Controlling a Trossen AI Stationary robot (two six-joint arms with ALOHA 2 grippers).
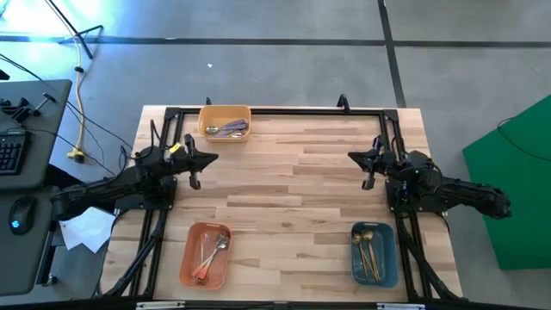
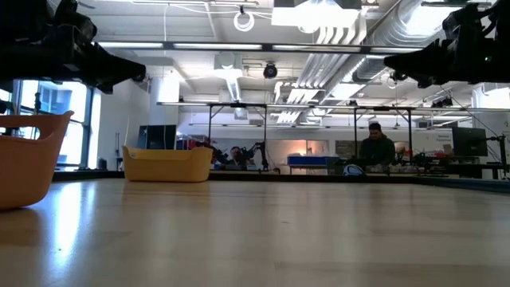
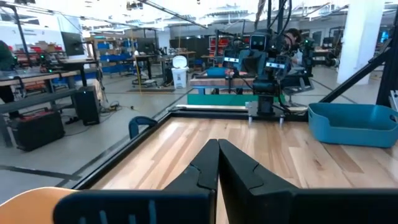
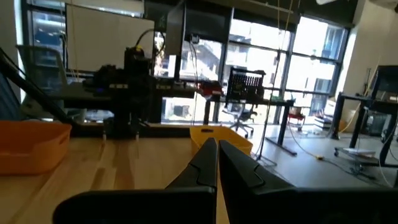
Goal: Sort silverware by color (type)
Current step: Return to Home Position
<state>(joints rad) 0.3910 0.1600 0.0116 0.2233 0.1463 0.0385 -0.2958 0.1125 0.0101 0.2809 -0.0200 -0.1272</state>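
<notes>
- Sorting looks finished: the lavender-handled spoons (image 1: 229, 130) lie in the yellow bin (image 1: 203, 120), the orange-handled spoons (image 1: 209, 257) in the orange bin (image 1: 187, 258), and the gold spoons (image 1: 368, 250) in the blue bin (image 1: 392, 258).
- No spoon shows loose on the desk (image 1: 293, 189).
- The left gripper (image 3: 217, 144) and right gripper (image 4: 216, 144) hang above opposite sides of the desk, jaws closed and empty. Probably only parking the arms is left.

Yellow bin (image 1: 225, 109), orange bin (image 1: 185, 258), blue bin (image 1: 389, 258), table (image 1: 293, 181)
</notes>
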